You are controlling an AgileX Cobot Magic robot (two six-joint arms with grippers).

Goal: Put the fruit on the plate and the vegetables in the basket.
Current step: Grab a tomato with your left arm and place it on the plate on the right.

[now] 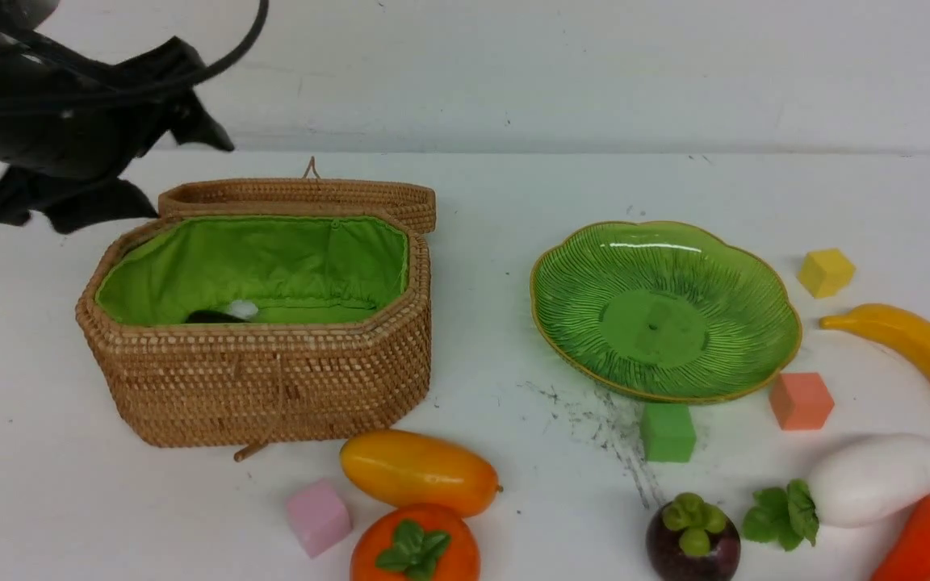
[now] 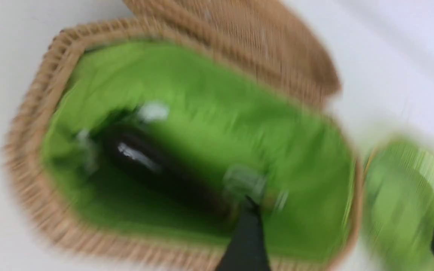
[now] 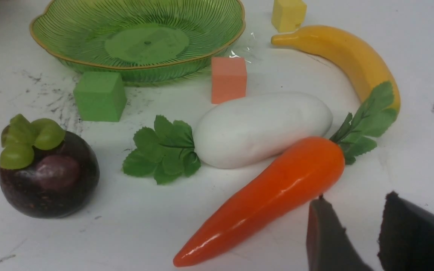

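Hovering over the basket [image 1: 271, 387], the left hand [image 2: 348, 205] gapes empty, the eggplant [image 2: 156, 169] lying inside. Right of the basket the plate [image 1: 723, 250] is bare; banana [image 1: 925, 355], mango [image 1: 419, 470], persimmon [image 1: 415, 549], mangosteen [image 1: 691, 541], radish [image 1: 877, 480] and carrot [image 1: 929, 537] wait on the worktop [image 1: 513, 202]. The right hand [image 3: 352, 197] is open, holding nothing.

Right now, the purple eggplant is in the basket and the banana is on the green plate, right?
Not quite. The eggplant does lie in the basket, but the banana is not on the plate: it lies on the table, to the plate's right. The front view shows it.
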